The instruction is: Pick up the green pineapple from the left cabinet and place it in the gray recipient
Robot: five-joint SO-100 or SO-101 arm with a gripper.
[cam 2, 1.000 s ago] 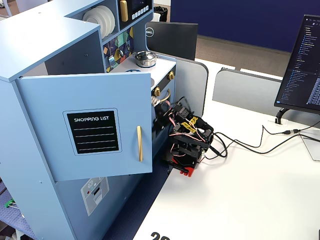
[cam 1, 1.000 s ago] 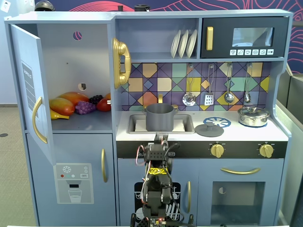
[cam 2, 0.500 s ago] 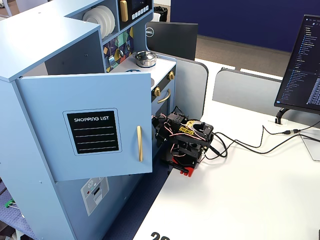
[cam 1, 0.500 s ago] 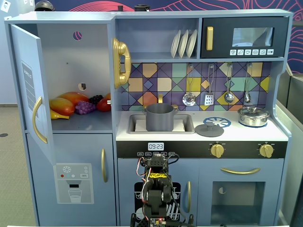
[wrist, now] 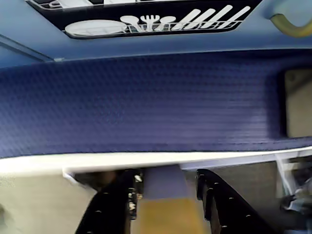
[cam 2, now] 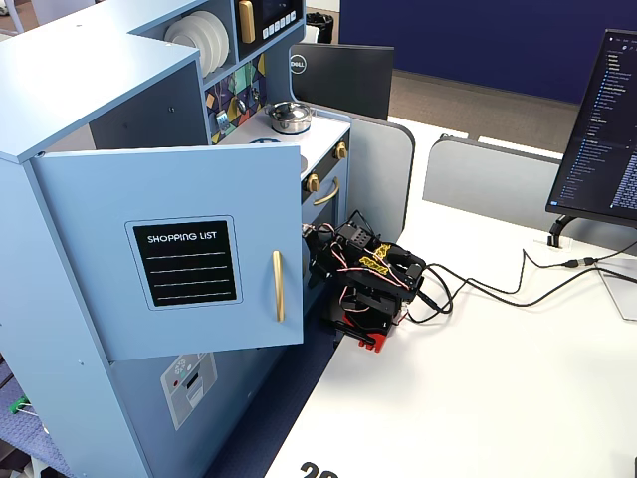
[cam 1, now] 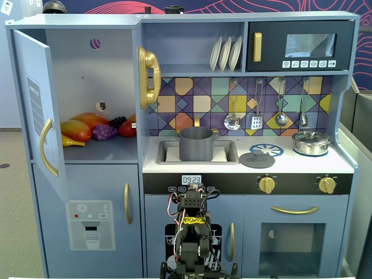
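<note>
Green pineapple: can't make it out in any view. The left cabinet [cam 1: 81,70] stands just past the counter's left edge w/ its door [cam 1: 35,110] swung wide open. On its shelf lie orange-yellow mangoes [cam 1: 78,129], a purple grape bunch [cam 1: 104,132], a dark bunch behind that and sth red at the shelf's right end. Nothing green shows among them, so whether the pineapple sits hidden behind that fruit I can't tell.

The gray recipient [cam 1: 196,143] stands upright in the sink [cam 1: 229,152], in the counter's left half, nearer the back edge than the front. A flat gray lid [cam 1: 257,158] lies on the counter approx. mid-way along, close to the front edge. The shiny silver pot [cam 1: 311,142], lid on, sits by the back right corner.

The arm [cam 1: 192,232] is folded low, below the counter's front edge and in front of the lower doors, well apart from cabinet and recipient. A fixed view from the side shows the arm [cam 2: 368,279] on the white table beside the kitchen, w/ the open door [cam 2: 169,249] hiding the shelf.

Wrist view: gripper [wrist: 165,178] points at the blue mat and the kitchen's base. Its two black fingers [wrist: 114,204] are apart, w/ a clear gap and nothing held between them.
</note>
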